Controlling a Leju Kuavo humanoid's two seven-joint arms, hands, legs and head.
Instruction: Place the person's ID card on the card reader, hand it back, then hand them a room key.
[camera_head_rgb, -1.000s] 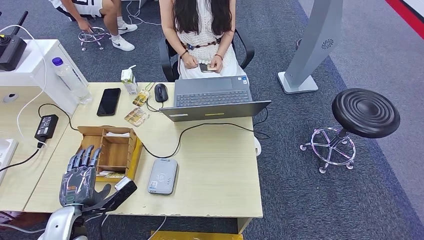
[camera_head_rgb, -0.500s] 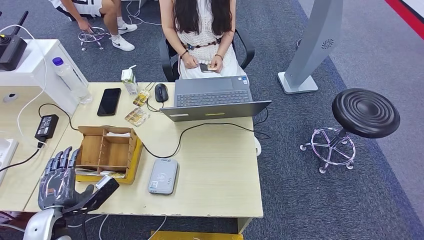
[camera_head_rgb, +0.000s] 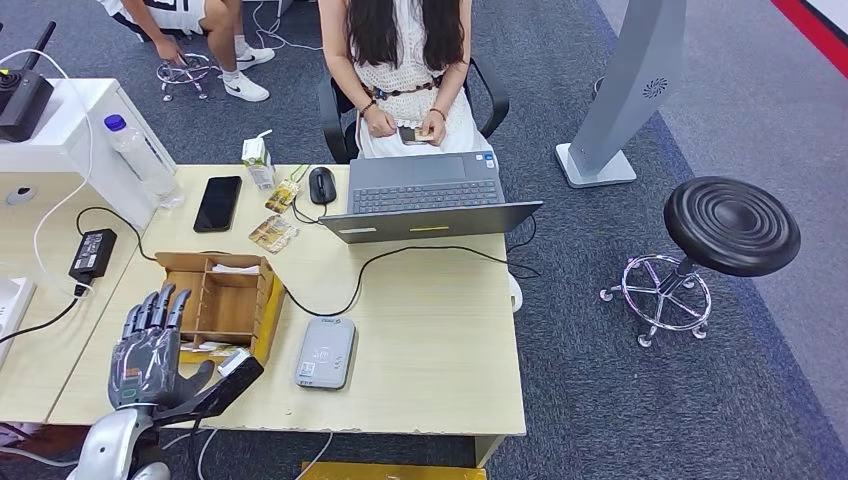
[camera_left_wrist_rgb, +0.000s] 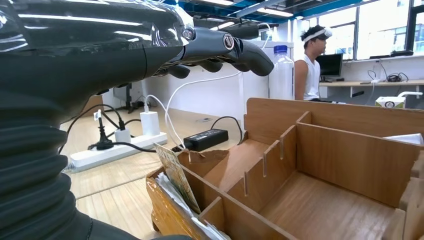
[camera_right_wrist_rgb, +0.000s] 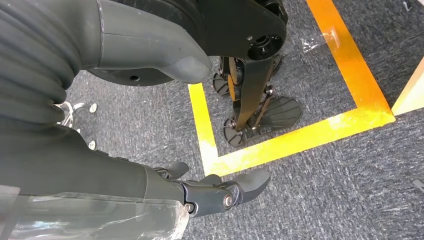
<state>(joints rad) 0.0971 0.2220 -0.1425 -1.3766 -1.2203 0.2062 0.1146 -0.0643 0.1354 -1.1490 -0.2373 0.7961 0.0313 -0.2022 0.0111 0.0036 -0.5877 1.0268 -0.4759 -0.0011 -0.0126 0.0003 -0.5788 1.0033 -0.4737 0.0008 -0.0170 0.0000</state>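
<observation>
Key-fetching seems underway: left hand (camera_head_rgb: 150, 350), fingers spread and empty, hovers beside wooden organizer (camera_head_rgb: 225, 300); next, reach in.

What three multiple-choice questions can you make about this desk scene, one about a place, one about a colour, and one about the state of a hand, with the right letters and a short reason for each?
1. Where does the grey card reader lie?
A. beside the wooden organizer box, near the desk's front edge
B. on the laptop keyboard
C. on the round stool

2. What colour is the cap of the plastic bottle?
A. red
B. blue
C. white

3. What is the state of the robot's left hand?
A. it holds the smartphone
B. it presses on the card reader
C. it holds nothing, with fingers apart

Answers:
1 A: the reader lies flat on the desk next to the wooden organizer box.
2 B: the cap at the bottle's top is blue.
3 C: the fingers are spread beside the box and nothing is between them; the smartphone lies farther back on the desk.
</observation>
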